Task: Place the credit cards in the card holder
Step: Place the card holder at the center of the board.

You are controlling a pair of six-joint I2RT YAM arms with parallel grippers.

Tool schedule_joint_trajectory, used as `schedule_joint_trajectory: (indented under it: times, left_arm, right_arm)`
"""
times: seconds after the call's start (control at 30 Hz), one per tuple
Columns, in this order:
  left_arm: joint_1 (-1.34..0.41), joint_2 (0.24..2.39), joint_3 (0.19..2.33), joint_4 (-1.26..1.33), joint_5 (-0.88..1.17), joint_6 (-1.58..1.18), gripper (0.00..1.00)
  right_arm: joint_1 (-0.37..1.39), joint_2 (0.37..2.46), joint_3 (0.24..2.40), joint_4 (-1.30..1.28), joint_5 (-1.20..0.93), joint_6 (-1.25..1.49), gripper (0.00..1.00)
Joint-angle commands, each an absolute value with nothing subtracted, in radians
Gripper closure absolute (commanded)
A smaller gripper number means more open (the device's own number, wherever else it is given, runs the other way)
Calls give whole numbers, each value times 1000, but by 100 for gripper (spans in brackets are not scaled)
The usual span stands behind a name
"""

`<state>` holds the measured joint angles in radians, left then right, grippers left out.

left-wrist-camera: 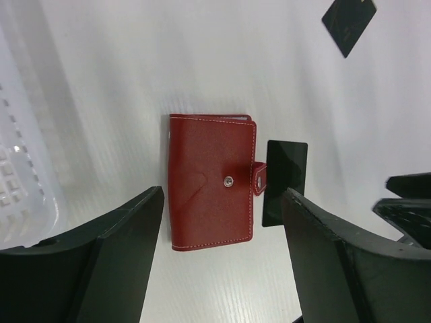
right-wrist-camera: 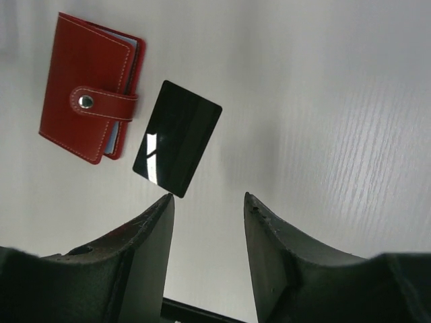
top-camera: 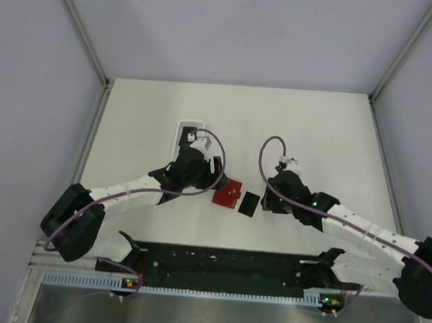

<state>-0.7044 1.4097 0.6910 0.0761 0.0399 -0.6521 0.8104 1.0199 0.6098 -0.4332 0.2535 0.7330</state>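
Presently, top view: noted the card holder (top-camera: 227,194) lying closed on the worktop (top-camera: 316,124) near centre, one credit card (top-camera: 248,204) just right of it. Placed the left end effector (top-camera: 211,174) just far-left of the holder and the right end effector (top-camera: 272,196) just right of the card. Logged a white tray (top-camera: 190,133) farther back.

Left wrist view: found the left end effector (left-wrist-camera: 222,195) spread wide, gripping nothing, straddling the card holder (left-wrist-camera: 212,182) from above. Saw the snap tab (left-wrist-camera: 260,176) fastened, its tip touching or overlapping the credit card (left-wrist-camera: 285,182); cannot tell which. Spotted a second credit card (left-wrist-camera: 349,20) well apart, and the tray (left-wrist-camera: 20,175).

Right wrist view: found the right end effector (right-wrist-camera: 208,196) parted and empty, the credit card (right-wrist-camera: 177,138) just beyond one fingertip, beside the card holder (right-wrist-camera: 91,97).

Handling, as judgement: expect light, stiff, glossy cards lying flush, likely slippery; pinch across the short width at the edges. Expect a soft, light holder prone to sliding; pin its body, pull the tab.
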Motion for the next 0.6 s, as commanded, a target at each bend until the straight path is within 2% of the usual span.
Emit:
schedule_joint_trajectory:
  times: [0.0, 0.23, 0.57]
  left_arm:
    - [-703, 1241, 663, 12, -35, -643, 23]
    - [-712, 1007, 549, -52, -9, -653, 30]
    - [-715, 844, 485, -130, -8, -670, 31]
  right_arm:
    - [759, 1129, 675, -338, 213, 647, 55]
    - [663, 1270, 703, -184, 98, 536, 64]
    - [614, 1486, 752, -71, -60, 456, 64]
